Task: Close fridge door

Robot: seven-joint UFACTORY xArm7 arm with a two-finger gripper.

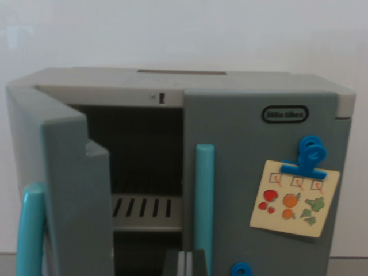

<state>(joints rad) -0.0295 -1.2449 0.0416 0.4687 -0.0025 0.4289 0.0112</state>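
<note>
A grey toy fridge [190, 86] fills the wrist view. Its left door [69, 190] stands open, swung out toward the camera, with a teal handle [29, 230] at the wrist view's lower left. The right door [264, 172] is shut and carries a teal handle [204, 201]. Inside the open compartment a slotted shelf [146, 210] shows. A dark grey part [185, 263] at the bottom edge belongs to my gripper: its fingertips, closed together.
A cream note with fruit pictures [294, 198] hangs under a blue clip [310, 154] on the right door. A second blue clip [240, 269] sits low on that door. A white wall [184, 34] stands behind the fridge.
</note>
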